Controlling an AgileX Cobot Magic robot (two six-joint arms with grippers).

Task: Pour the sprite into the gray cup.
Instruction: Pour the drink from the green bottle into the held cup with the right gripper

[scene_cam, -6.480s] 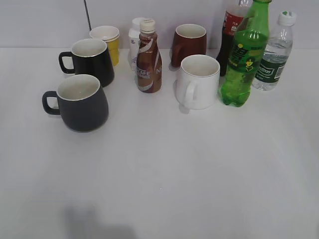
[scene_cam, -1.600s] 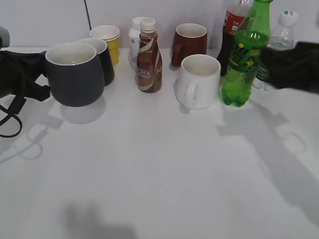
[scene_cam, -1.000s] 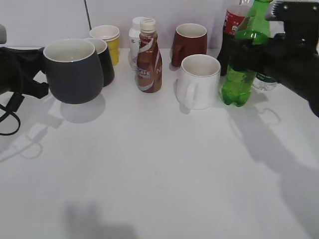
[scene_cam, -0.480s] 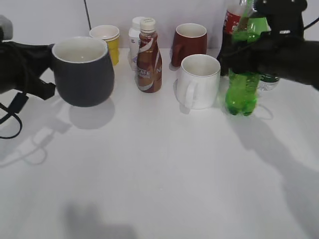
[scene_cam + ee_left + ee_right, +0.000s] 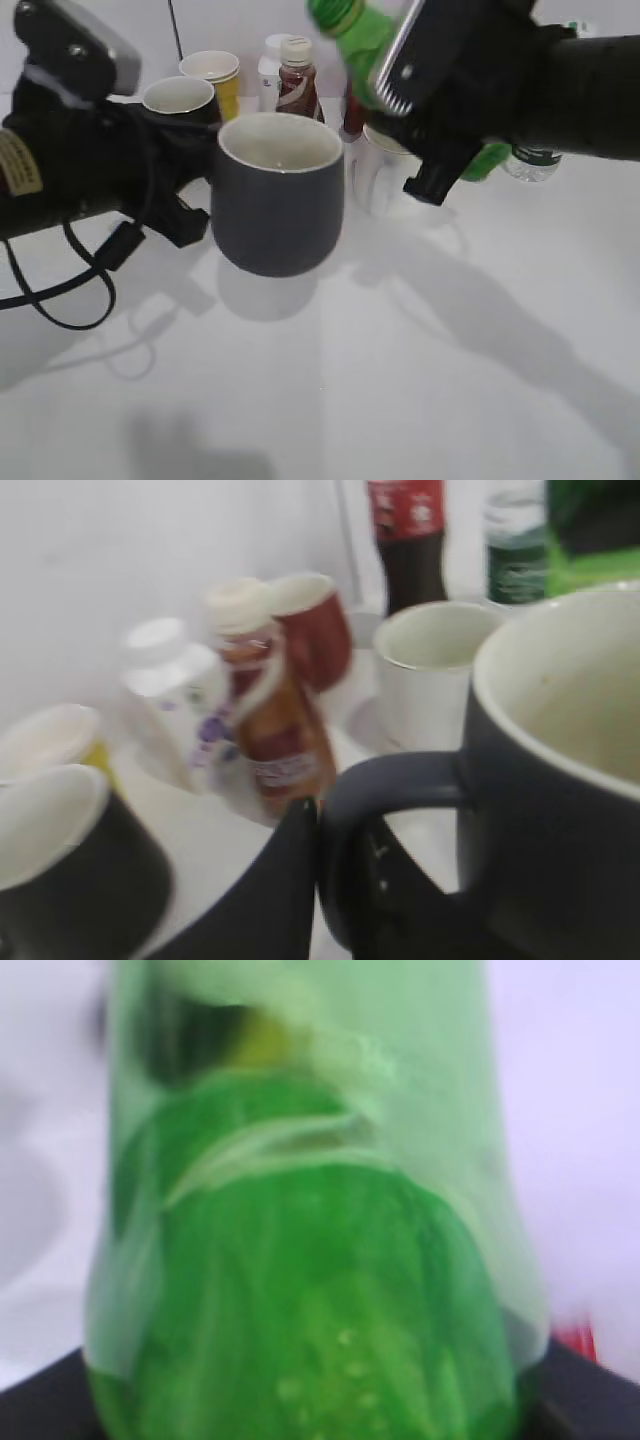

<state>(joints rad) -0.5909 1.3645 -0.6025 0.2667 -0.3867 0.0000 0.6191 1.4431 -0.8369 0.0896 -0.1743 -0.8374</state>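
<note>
The gray cup (image 5: 278, 200) hangs above the table at the middle, upright, with its white inside showing. My left gripper (image 5: 193, 212) is shut on its loop handle; the left wrist view shows a dark finger against the handle (image 5: 392, 780) and the cup (image 5: 560, 780) at the right. The sprite (image 5: 365, 42) is lifted and tilted left, its green cap (image 5: 335, 12) up behind the cup's rim. My right gripper (image 5: 445, 100) is shut on the bottle's body. The sprite's green body (image 5: 320, 1260) fills the right wrist view.
A glossy black mug (image 5: 180, 98), a yellow cup (image 5: 215, 72), a white bottle (image 5: 270, 60) and a brown coffee bottle (image 5: 293, 75) stand behind the cup. A white mug (image 5: 372, 172), maroon mug (image 5: 310, 620), cola bottle (image 5: 408, 530) and water bottle (image 5: 535, 160) stand at the right.
My left gripper has carried the gray cup right toward the middle and nearer the camera. My right gripper has lifted the sprite off the table and tilted it left.
</note>
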